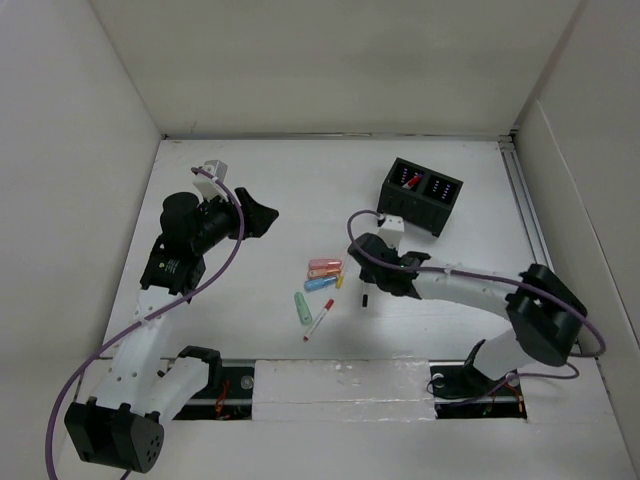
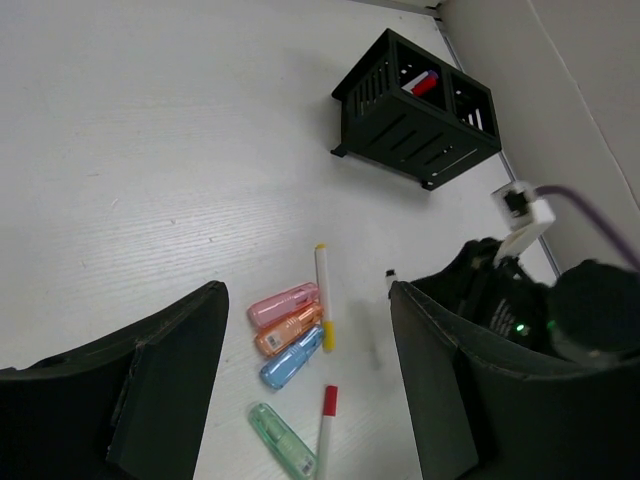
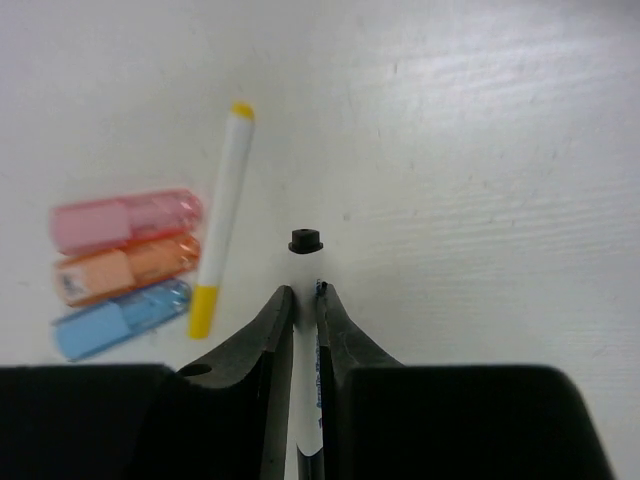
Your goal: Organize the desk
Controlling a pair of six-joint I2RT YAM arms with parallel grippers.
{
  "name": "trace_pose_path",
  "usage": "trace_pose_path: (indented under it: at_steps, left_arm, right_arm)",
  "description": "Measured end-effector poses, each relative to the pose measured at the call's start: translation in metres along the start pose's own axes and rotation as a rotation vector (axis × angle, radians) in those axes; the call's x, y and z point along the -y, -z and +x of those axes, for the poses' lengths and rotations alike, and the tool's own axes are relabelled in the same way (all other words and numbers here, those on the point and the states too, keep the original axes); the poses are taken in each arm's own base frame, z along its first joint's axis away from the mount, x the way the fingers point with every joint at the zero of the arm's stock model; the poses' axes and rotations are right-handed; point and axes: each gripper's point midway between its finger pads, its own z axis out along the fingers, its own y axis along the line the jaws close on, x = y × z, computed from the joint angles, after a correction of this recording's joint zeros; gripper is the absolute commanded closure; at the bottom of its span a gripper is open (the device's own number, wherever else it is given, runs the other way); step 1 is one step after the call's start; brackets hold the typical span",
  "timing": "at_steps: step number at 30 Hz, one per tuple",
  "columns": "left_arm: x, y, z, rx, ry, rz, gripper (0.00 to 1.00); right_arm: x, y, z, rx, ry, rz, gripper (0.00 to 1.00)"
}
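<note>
On desk (image 1: 300,190), right pincer (image 3: 303,295) grips pen (image 3: 306,400); organizer (image 1: 422,195) near far edge.

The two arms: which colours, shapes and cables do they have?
The left arm and right arm have white links and rounded black joint housings, each trailing a purple cable. The left end effector and right end effector each have two black fingers. A small white box sits on each wrist.
</note>
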Motion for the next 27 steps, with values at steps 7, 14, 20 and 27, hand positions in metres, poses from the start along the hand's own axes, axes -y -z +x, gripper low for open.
trace_pose_path:
  at_steps: [7, 14, 20, 27]
  left_arm:
    - [0.001, 0.000, 0.000, -0.002, 0.000, 0.005, 0.38]
    - [0.004, 0.001, 0.001, -0.008, 0.000, 0.021, 0.38]
    - [0.007, 0.003, -0.002, 0.006, -0.007, 0.031, 0.38]
    - [0.011, 0.007, -0.006, 0.026, -0.017, 0.040, 0.37]
  right_arm:
    - [0.009, 0.027, -0.117, 0.224, -0.187, -0.074, 1.00]
    - [0.052, 0.028, -0.259, 0.516, -0.364, 0.013, 1.00]
    - [0.101, 0.011, -0.348, 0.710, -0.452, 0.143, 1.00]
    - [0.110, -0.044, -0.361, 0.708, -0.395, 0.254, 1.00]
